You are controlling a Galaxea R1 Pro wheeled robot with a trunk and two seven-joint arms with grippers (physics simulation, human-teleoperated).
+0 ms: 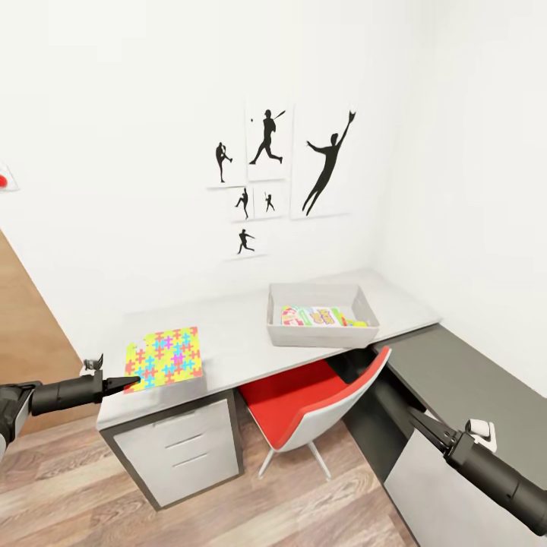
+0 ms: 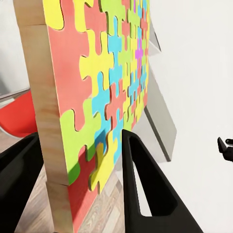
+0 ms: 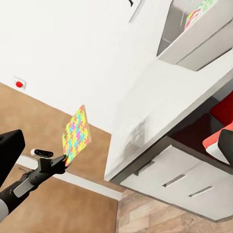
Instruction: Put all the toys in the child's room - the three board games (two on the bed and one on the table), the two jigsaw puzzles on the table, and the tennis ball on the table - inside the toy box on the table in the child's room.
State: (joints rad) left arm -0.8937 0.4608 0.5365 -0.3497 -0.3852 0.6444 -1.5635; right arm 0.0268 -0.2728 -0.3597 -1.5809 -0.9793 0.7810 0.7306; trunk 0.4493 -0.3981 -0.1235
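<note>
While your left gripper (image 1: 131, 380) pinches the puzzle (image 1: 164, 358) by its near edge, the slab is off the table (image 1: 243, 334): the right wrist view shows it held in the air beside the desk's drawer end, its coloured face tilted up. In the left wrist view both fingers (image 2: 145, 189) bracket the slab's edge, one on each face, so the grip looks like a shallow one at the rim.

Step in hand, as judged: carrying one jigsaw to the box (image 1: 322, 314). The box sits toward the far right of the table, behind the red chair (image 1: 311, 406), well apart from the puzzle. It already holds at least one printed game box (image 1: 319, 316) lying flat; other contents cannot be made out.

Your right gripper (image 1: 416, 420) hangs low over the dark side unit (image 1: 471, 380), carrying nothing; whether its jaws are parted cannot be told.

Next move, as judged: sweep the left arm right across the desk, keep the slab above the box rim, centre it over the opening, then release. With so shallow a pinch, expect the slab to pivot if you swing fast.
</note>
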